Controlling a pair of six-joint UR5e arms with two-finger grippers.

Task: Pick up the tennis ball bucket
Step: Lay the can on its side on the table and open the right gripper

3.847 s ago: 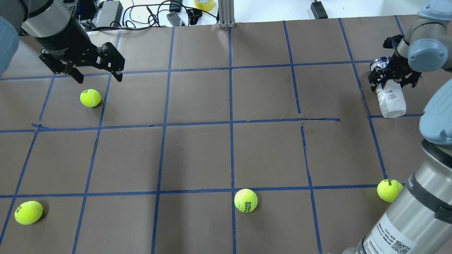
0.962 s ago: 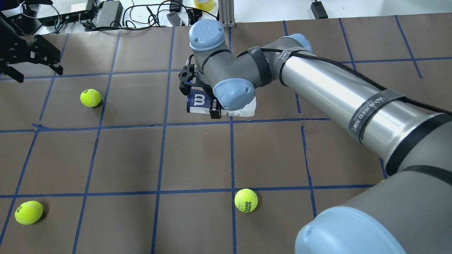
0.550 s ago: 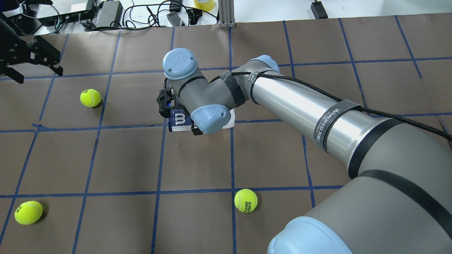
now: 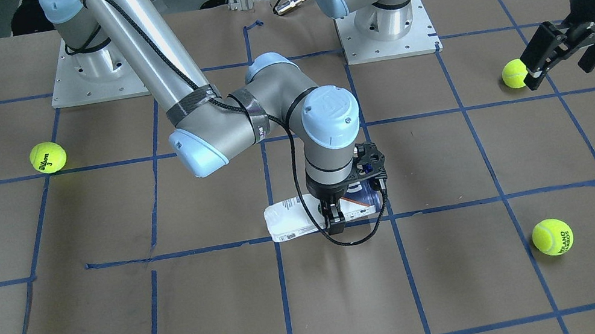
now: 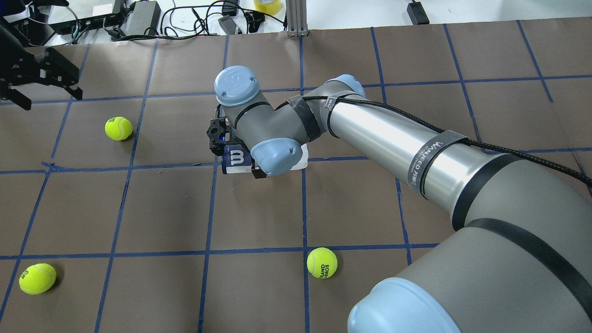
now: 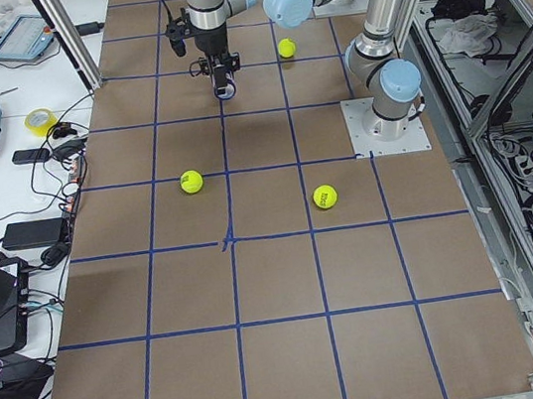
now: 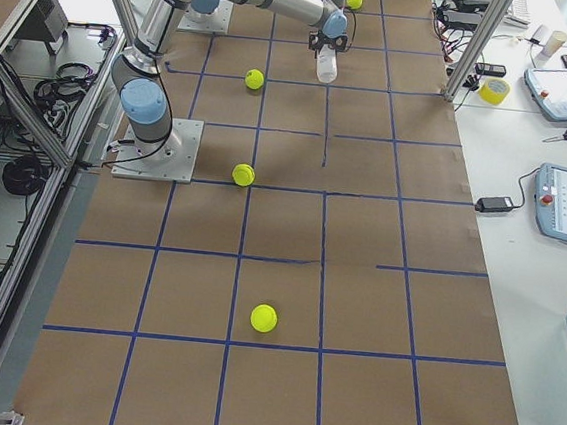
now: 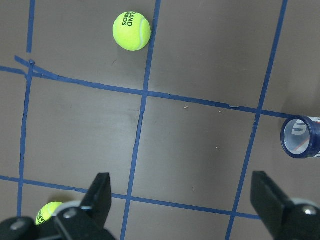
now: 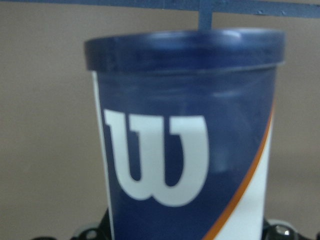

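Bench [image 5: 351, 203] of brown paper with blue tape squares, under everything. Right arm [image 5: 393, 138] stretched far across toward the middle. Tennis ball bucket [image 4: 292, 221] lying horizontal near the bench centre, seemingly a little clear of the surface, judging by the shadow below; not certain from these views. Right tool [image 4: 336, 212] pinching the bucket across its body, nearer to the navy rim than to the white end. Left tool [image 8: 182, 205] spread wide, holding nothing, well apart at the side. Nearest tennis ball [image 5: 322, 262] well apart from the bucket, others scattered farther out.

Possible troubles:
- Turning of the smooth tube inside the pinch, caused by the longer white end hanging out on one side.
- Sliding out under a quick rise.
- Denting of the thin plastic wall under too strong squeeze.
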